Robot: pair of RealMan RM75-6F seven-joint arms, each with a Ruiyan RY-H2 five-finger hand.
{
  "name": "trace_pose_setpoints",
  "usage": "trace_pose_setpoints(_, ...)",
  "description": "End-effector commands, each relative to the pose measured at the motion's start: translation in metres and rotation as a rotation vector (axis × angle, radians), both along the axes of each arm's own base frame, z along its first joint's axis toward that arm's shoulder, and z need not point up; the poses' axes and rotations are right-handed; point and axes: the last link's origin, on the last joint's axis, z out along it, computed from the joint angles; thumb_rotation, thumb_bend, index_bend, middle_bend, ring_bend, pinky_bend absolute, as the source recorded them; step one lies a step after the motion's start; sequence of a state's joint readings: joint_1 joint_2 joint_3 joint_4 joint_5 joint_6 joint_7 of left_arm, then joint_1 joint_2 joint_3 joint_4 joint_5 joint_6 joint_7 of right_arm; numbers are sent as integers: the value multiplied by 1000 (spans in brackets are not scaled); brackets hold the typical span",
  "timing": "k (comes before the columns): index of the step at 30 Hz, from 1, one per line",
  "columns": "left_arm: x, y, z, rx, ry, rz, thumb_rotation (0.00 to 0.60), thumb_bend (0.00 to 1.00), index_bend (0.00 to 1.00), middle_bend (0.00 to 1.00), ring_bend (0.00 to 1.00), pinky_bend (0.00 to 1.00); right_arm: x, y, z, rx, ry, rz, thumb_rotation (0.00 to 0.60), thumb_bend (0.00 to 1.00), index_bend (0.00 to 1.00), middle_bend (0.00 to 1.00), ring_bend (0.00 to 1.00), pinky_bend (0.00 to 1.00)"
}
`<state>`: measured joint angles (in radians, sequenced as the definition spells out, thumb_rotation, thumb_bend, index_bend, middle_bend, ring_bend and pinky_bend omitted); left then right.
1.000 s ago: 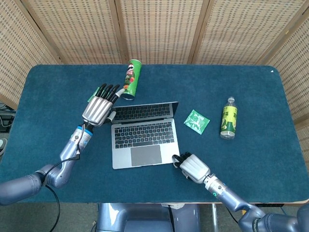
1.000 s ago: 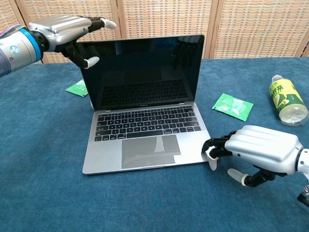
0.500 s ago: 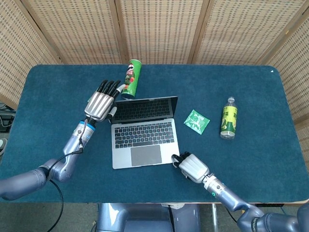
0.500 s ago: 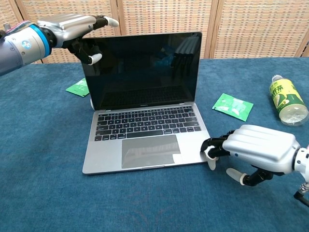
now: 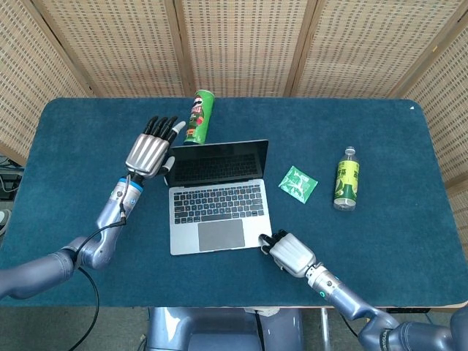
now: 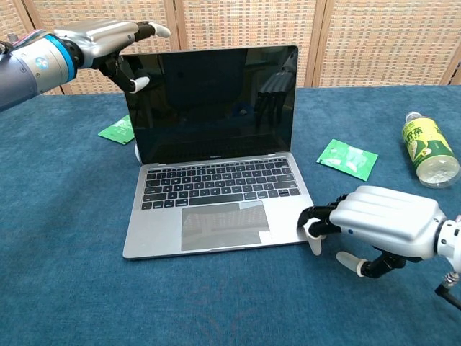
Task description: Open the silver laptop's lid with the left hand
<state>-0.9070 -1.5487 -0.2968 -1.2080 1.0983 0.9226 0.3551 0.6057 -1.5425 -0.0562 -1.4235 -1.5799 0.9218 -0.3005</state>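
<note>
The open silver laptop [image 5: 216,197] is standing mid-table, its raised lid [image 6: 214,101] walling off the space behind the keyboard, and a green chip can [image 5: 199,118] is lying just behind it beside the left hand [image 5: 149,152]. The right hand [image 5: 291,254] is sitting at the laptop's front right corner. Right of the laptop, a green packet [image 5: 297,183] and a lying bottle [image 5: 346,178] are breaking up the blue tabletop [image 5: 398,175], with open cloth lying between and beyond them.

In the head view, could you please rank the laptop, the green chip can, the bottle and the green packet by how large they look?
1. laptop
2. green chip can
3. bottle, close to the can
4. green packet
</note>
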Motion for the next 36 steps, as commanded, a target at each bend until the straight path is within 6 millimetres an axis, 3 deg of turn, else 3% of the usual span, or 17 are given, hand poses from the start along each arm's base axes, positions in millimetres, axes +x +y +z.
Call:
trace_pose_setpoints(1,0,-4,5,-3,-23,-13,600,441,0,0,0,0,3,0,1,-6,-16,1,600,709,418,435,308,348)
trace_pose_setpoints(9,2,-21,27,-5,-107,-89,600,441,0,0,0,0,23,-4,19,-58,-135,33,600,697,418,435,308,348)
trace_pose_setpoints(14,3,-37,51,16,-148,-164,600,441,0,0,0,0,43,-10,50,-120,-268,57,600,694,418,435,308,348)
trace_pose_setpoints(15,3,-42,63,42,-162,-188,600,441,0,0,0,0,46,-16,69,-176,-302,67,600,694,418,435,308,348)
trace_pose_setpoints(17,-2,-51,76,57,-168,-205,600,441,0,0,0,0,43,-17,85,-204,-311,72,600,693,418,434,308,348)
trace_pose_setpoints(21,-27,-71,103,148,-160,-186,600,428,0,0,0,0,19,-20,128,-305,-314,59,600,692,416,423,308,340)
trace_pose_setpoints(24,-54,-90,117,185,-197,-105,600,317,0,0,0,0,-5,-17,154,-388,-335,22,600,605,402,386,285,264)
trace_pose_setpoints(27,-83,-114,125,205,-223,-15,599,53,0,0,0,0,-32,-9,174,-452,-360,-32,600,374,356,292,197,120)
trace_pose_setpoints(28,-95,-124,127,211,-237,30,590,5,0,0,0,0,-43,-5,180,-473,-368,-58,600,254,323,233,141,60)
trace_pose_setpoints(29,-103,-133,129,216,-245,61,578,0,0,0,0,0,-51,-1,184,-490,-369,-84,600,148,281,169,80,22)
trace_pose_setpoints(31,-125,-157,131,230,-250,128,561,0,0,0,0,0,-72,9,196,-547,-362,-150,600,33,204,68,12,0)
trace_pose_setpoints(33,-139,-178,131,234,-249,181,573,0,0,0,0,0,-84,18,203,-591,-364,-183,600,0,136,8,0,0)
trace_pose_setpoints(36,-155,-210,133,231,-247,245,600,0,0,0,0,0,-96,31,213,-655,-373,-205,600,0,81,0,0,0)
